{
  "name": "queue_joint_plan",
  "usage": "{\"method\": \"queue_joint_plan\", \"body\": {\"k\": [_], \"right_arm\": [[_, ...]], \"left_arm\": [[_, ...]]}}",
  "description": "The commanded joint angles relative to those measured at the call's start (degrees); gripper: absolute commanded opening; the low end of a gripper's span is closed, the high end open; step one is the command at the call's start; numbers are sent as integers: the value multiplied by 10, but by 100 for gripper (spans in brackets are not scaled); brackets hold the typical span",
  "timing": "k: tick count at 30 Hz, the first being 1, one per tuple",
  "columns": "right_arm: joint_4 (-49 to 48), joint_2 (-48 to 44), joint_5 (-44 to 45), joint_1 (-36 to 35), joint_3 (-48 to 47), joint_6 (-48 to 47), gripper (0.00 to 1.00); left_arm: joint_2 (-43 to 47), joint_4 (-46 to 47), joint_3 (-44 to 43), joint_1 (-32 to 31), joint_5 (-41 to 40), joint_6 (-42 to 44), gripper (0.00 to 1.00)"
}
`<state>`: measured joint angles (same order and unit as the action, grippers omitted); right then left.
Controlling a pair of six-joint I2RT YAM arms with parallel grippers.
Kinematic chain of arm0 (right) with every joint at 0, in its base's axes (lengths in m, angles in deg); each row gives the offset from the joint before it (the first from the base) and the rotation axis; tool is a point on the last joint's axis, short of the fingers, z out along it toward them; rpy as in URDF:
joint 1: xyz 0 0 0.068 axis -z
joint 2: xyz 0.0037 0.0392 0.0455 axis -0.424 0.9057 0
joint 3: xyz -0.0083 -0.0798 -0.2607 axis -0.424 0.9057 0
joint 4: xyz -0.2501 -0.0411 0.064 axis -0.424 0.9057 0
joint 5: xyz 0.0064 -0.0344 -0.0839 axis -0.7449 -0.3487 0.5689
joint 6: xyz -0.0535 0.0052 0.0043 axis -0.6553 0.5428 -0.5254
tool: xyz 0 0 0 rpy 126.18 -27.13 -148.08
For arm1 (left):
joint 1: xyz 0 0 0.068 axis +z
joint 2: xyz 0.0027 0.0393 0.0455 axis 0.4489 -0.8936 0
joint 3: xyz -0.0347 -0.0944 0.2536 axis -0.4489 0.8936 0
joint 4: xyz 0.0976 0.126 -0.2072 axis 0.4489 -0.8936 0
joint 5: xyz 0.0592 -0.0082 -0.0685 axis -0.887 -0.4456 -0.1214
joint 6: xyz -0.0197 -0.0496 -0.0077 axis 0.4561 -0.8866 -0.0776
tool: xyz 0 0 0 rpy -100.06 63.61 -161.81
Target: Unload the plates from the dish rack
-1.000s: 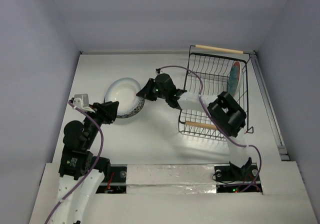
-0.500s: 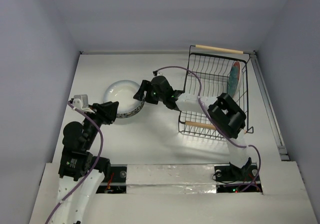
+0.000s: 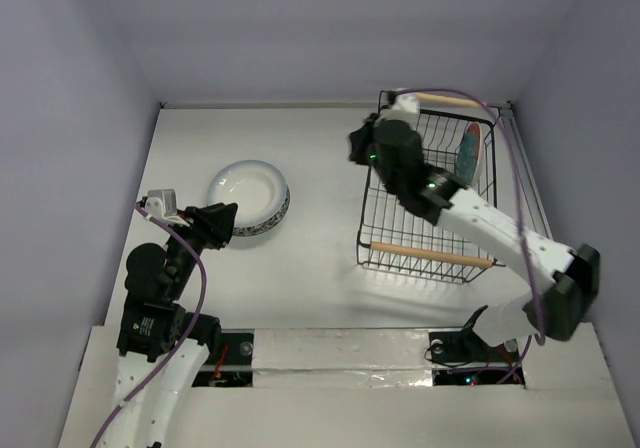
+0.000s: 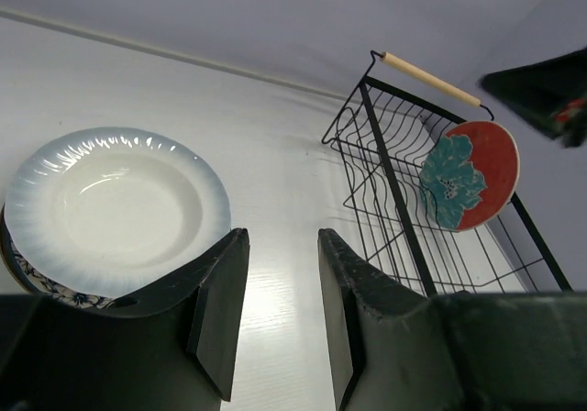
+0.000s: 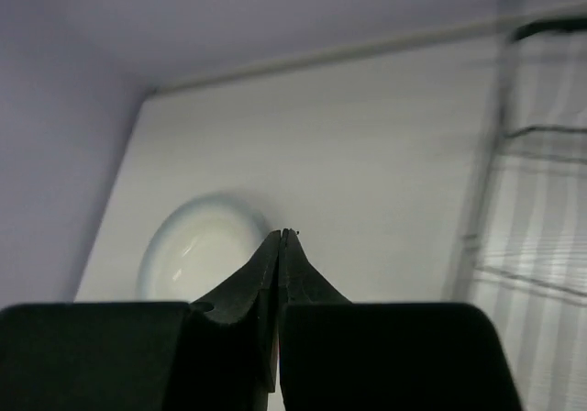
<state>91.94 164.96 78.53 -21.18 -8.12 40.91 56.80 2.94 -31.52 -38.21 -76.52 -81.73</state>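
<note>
A stack of plates [image 3: 250,196] lies flat left of centre, a plain pale plate on top and a black-and-white floral rim under it. The stack also shows in the left wrist view [image 4: 115,209] and the right wrist view [image 5: 197,250]. The black wire dish rack [image 3: 430,254] stands at the right. In it the red plate with teal flowers [image 3: 467,155] stands on edge, also in the left wrist view [image 4: 470,174]. My left gripper [image 3: 225,216] is open and empty beside the stack's near edge [image 4: 282,246]. My right gripper [image 3: 362,146] is shut and empty [image 5: 280,237] at the rack's far left corner.
The rack's wires [image 4: 404,200] and far wooden handle [image 4: 429,78] lie right of the left gripper. The right arm [image 3: 490,228] stretches over the rack. Walls close in the table at the left, back and right. The rack is blurred in the right wrist view [image 5: 532,154].
The right gripper set the pale plate flat on the stack, let go, and swung right and back to the rack's far left corner. The left arm has not moved.
</note>
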Motion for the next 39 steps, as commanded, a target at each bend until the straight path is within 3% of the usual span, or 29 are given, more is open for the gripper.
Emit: {"method": "queue_joint_plan", "body": {"k": [1, 3, 7, 9, 12, 21, 27, 29, 32, 39], "right_arm": [[129, -72, 190, 85, 46, -73, 2], [151, -98, 195, 164, 64, -84, 10], [200, -125, 225, 248, 91, -94, 83], [200, -119, 226, 279, 95, -110, 87], [192, -87, 208, 308, 94, -124, 85], [196, 1, 203, 348, 61, -145, 61], [172, 35, 184, 374, 46, -168, 35], [176, 46, 193, 374, 30, -175, 16], [166, 44, 209, 374, 32, -191, 0], [127, -15, 249, 340, 44, -242, 0]], "left_arm": [[8, 18, -4, -2, 9, 1, 33], [9, 19, -4, -2, 12, 1, 32], [10, 20, -4, -8, 13, 1, 32], [9, 19, -4, -13, 13, 1, 32], [8, 18, -4, -18, 11, 1, 32], [17, 13, -5, -18, 1, 1, 32], [15, 14, -5, -18, 1, 1, 32], [15, 13, -5, -18, 1, 1, 32], [14, 13, -6, -18, 0, 1, 32], [12, 13, -6, -18, 1, 0, 32]]}}
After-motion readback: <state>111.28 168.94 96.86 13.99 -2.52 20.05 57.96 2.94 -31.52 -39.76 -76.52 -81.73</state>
